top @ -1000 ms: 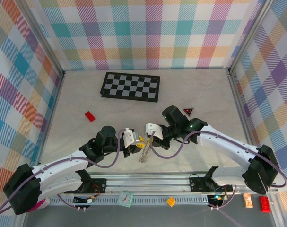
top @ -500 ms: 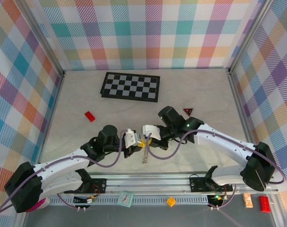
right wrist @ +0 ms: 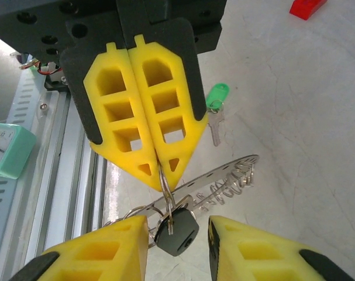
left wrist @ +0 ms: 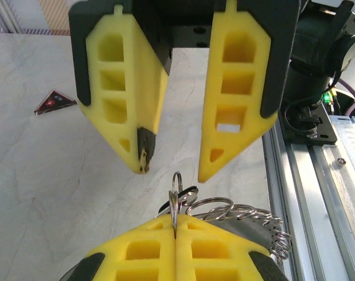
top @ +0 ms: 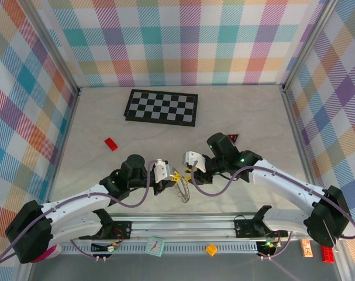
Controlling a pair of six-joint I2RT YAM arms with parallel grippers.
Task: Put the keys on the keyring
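At the near edge of the desk point(top: 253, 117), just beside the metal rail point(top: 183, 220), the keyring point(top: 182, 190) hangs from the left pincer point(left wrist: 175, 228). This pincer is fully closed on one small wire loop point(left wrist: 176, 190) of the ring. I judge it holds the loop upright and steady for threading. The right pincer point(left wrist: 173, 170) faces it with jaws apart and grips nothing, while a dark rounded piece point(right wrist: 177, 231) hangs in its gap. A little farther, the green-headed key point(right wrist: 217, 98) lies flat on the desk, covered from above by the left arm. Beyond are the red brick point(top: 110, 143), the red triangle point(top: 232, 138) and the checkerboard point(top: 161, 107), all well apart. That side has open room; the rail side has little.
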